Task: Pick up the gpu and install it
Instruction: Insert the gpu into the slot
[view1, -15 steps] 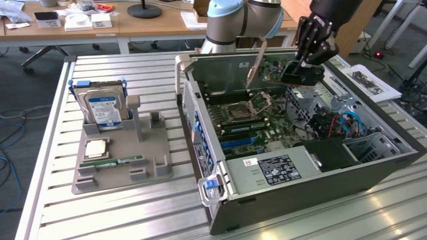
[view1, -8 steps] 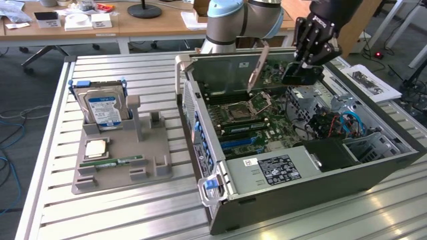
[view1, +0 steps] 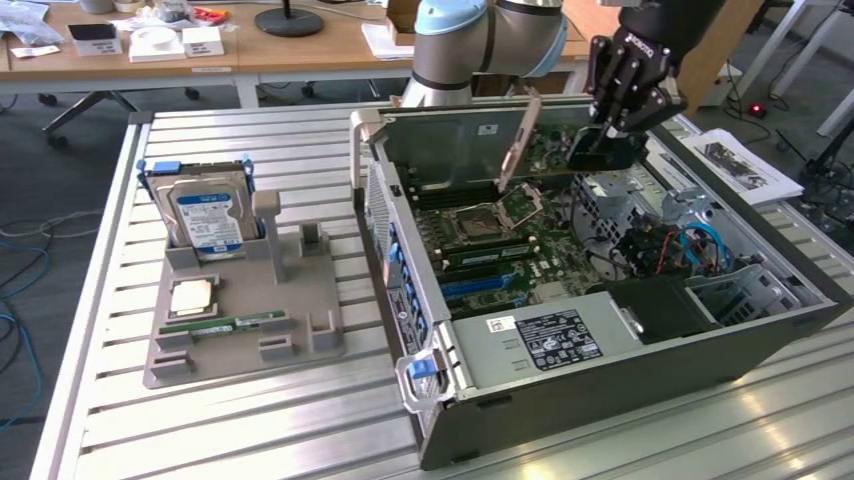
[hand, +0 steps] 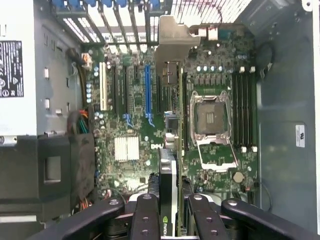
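**Item 1: gpu** (view1: 603, 150) (hand: 167, 172). Thin dark card, seen edge-on in the wrist view, with a greyish metal bracket at its far end. It is at about 1 o'clock in the exterior view, inside the open top of the computer case and over the motherboard. In the wrist view it lies between the long blue slot (hand: 147, 95) and the CPU socket (hand: 212, 120). Whether it touches the board cannot be told.

**Item 2: gripper** (view1: 625, 118) (hand: 170, 210). Black fingers (hand: 146, 215) clamped on the gpu's two faces, pointing down into the case.

**Item 3: computer case** (view1: 601, 390). Grey tower lying on its side with the side panel off, on the exterior view's right.
- motherboard (view1: 527, 230), green, with the CPU socket's latch raised
- power supply (view1: 547, 335), silver with a black label, at 5 o'clock from the socket

**Item 4: grey tray** (view1: 307, 320). At 9 o'clock from the case and well apart from it.
- hard drive (view1: 207, 215), upright, with a blue-white label
- processor chip (view1: 191, 296), lying flat
- green memory stick (view1: 224, 325), lying flat just beside the chip

**Item 5: slatted metal table** (view1: 240, 430). Bears the case and the tray.
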